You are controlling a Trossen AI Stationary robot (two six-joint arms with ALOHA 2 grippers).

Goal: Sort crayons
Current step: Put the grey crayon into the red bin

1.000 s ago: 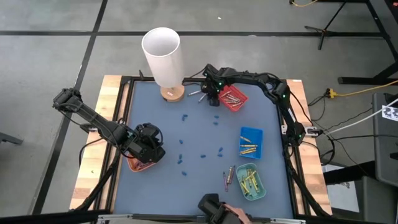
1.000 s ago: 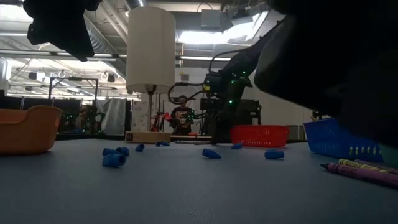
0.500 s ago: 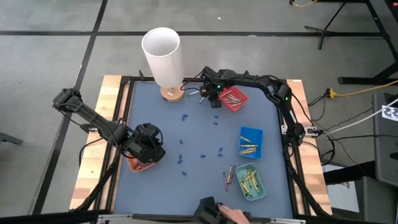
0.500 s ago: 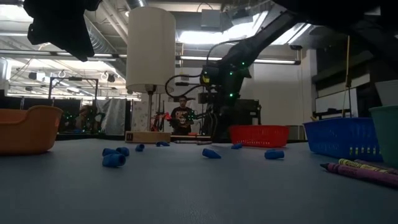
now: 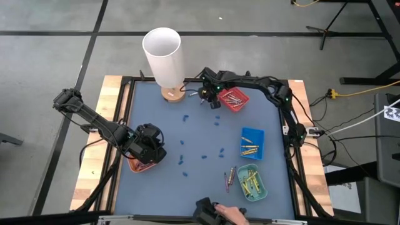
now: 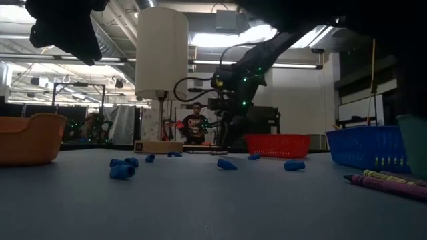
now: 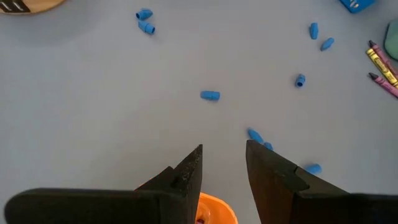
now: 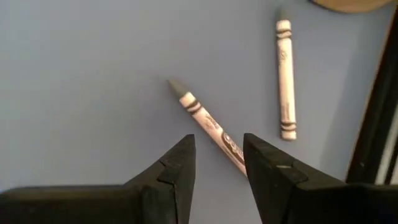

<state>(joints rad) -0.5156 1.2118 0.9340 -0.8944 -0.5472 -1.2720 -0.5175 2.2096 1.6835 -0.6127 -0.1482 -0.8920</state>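
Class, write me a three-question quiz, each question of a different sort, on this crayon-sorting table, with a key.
1. True or false: the right gripper hangs open above a grey crayon.
2. Which tray does the left gripper hover over: A red, B orange, C blue?
3. Fill in: loose crayons lie on the mat beside the ______ tray.

Key:
1. True; a second grey crayon lies apart from it.
2. B, the orange tray.
3. Green; the green tray holds yellow crayons, near the blue tray. The red tray sits farther back.
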